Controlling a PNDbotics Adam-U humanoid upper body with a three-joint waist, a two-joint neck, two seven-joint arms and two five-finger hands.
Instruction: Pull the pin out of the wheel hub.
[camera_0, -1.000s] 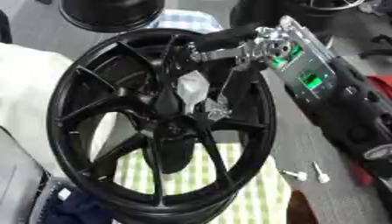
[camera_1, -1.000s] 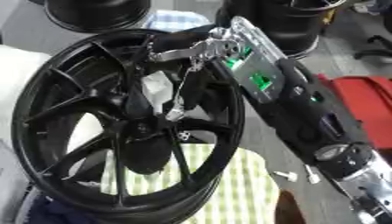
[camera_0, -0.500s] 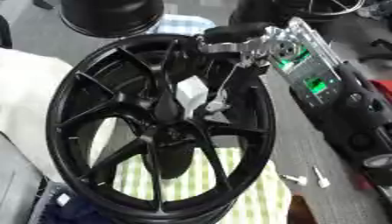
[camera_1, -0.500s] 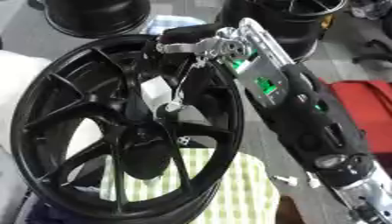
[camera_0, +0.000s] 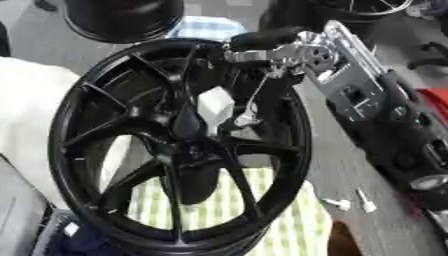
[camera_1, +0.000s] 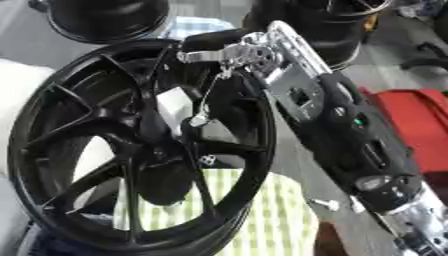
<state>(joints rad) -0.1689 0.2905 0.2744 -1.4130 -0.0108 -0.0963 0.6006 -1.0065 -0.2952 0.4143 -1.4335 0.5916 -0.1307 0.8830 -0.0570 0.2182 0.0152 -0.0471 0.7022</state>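
Above the wheel hub (camera_0: 188, 145), the right hand (camera_1: 219, 47) has risen, fingers pinching the thin pin (camera_1: 208, 100), apparently drawing it free.

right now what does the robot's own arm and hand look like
Only the right arm shows: a bulky black forearm with round fittings and a small green light, then a flat silver plate at the wrist. The right hand is silver metal linkage with black finger covers. A silver joint sits near the elbow. No left arm is visible.
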